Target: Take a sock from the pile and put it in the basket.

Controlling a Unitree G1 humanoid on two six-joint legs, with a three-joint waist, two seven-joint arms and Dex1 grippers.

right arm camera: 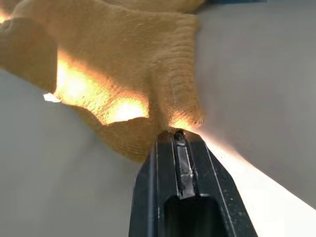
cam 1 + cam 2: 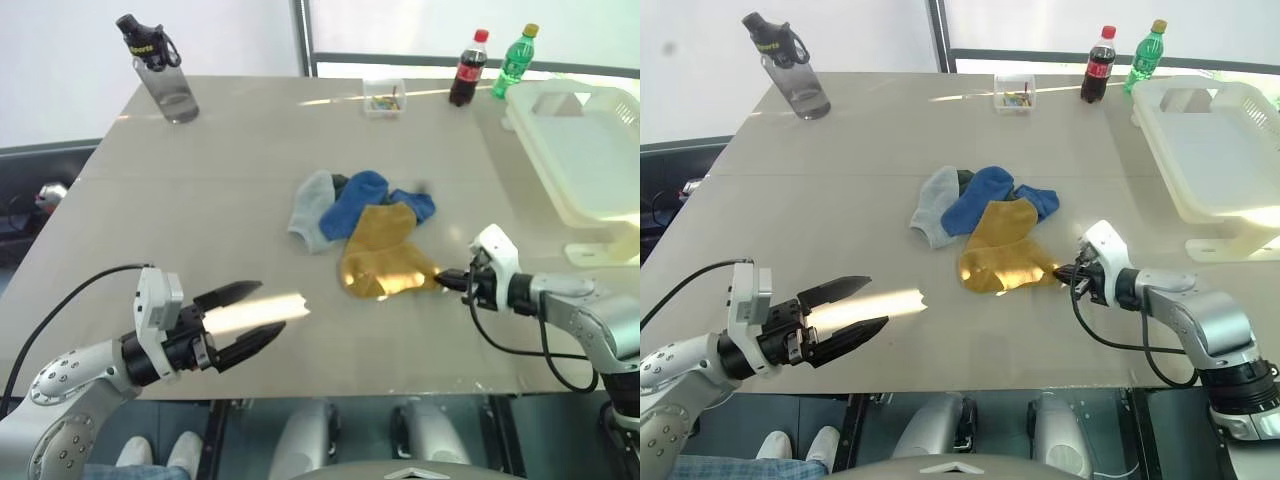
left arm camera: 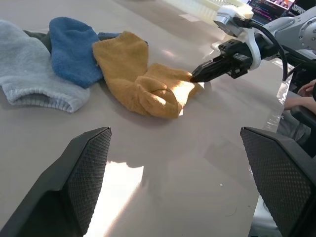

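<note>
Mustard-yellow soft sock (image 2: 385,255) at frame centre, pile's (image 2: 350,215) near edge, pinched by right gripper (image 2: 441,278), not lifted. Left gripper (image 2: 250,315) spread, idle lower left. White slotted plastic basket (image 2: 560,190) upper right awaits; carry remains.

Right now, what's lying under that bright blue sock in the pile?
The blue sock lies over a grey sock's edge and a dark sock peeking out behind. Its lower end is under the yellow sock. How much of the dark one it covers is hidden.
</note>
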